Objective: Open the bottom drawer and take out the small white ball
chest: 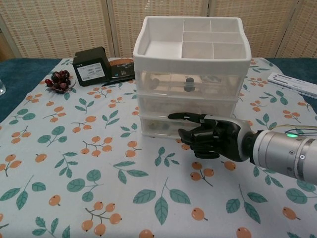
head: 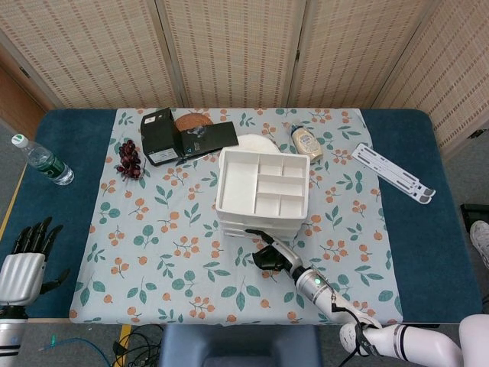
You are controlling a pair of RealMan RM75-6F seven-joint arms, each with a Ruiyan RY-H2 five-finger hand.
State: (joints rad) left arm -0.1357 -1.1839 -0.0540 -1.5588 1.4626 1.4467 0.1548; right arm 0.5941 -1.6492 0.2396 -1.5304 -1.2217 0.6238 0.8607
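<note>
Floral tablecloth with leaf and orange-berry print, laid over a blue table; folding woven screen behind. Far left on the cloth: open black box, its dark flap lying toward a round cork coaster, and a bunch of dark red grapes just beside the box. Further items: white plate, capped jar of pale sauce, white folding stand on the right, and a plastic water bottle standing near the left edge.
</note>
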